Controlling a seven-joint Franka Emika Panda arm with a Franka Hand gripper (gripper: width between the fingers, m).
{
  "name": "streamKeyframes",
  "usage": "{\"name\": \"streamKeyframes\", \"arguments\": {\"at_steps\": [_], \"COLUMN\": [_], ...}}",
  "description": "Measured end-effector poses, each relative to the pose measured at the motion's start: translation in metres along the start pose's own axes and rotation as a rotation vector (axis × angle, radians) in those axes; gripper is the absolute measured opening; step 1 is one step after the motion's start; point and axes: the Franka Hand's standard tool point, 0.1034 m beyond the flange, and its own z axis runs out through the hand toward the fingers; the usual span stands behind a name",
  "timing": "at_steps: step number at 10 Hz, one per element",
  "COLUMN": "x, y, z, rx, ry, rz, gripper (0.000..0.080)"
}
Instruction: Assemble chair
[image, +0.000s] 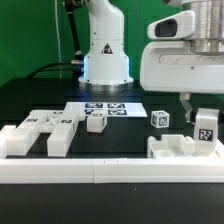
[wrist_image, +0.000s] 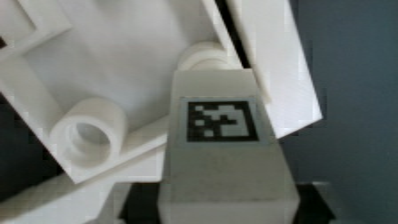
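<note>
The tool (image: 197, 110) is clamped on a short white bar (image: 205, 130) that carries a printed square tag (in the wrist view the bar stands out between the two fingers, with its tag toward the camera). The bar looks like hard, light plastic. It should be stiff and not fragile, but it is smooth, so I judge it may slip or turn if pressed off-centre. Its flat sides near the upper end seem the right place to hold. The bar hangs directly under the tool, over a notched white piece (image: 172, 148) on the table (image: 110, 146). I cannot tell whether they touch. A loose cube (image: 159, 118) lies beside the tool.
</note>
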Motion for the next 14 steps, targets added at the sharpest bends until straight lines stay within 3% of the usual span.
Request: {"name": "streamKeyframes", "arguments": {"at_steps": [5, 10, 14], "x": [-0.001, -0.008, -0.014], "y": [0.001, 0.001, -0.005], "z": [0.002, 0.001, 0.001], "rx": [0.014, 0.007, 0.009], "ry": [-0.001, -0.026, -0.053], "rz": [0.398, 0.845, 1.048], "gripper": [0.0295, 0.0295, 0.0295]}}
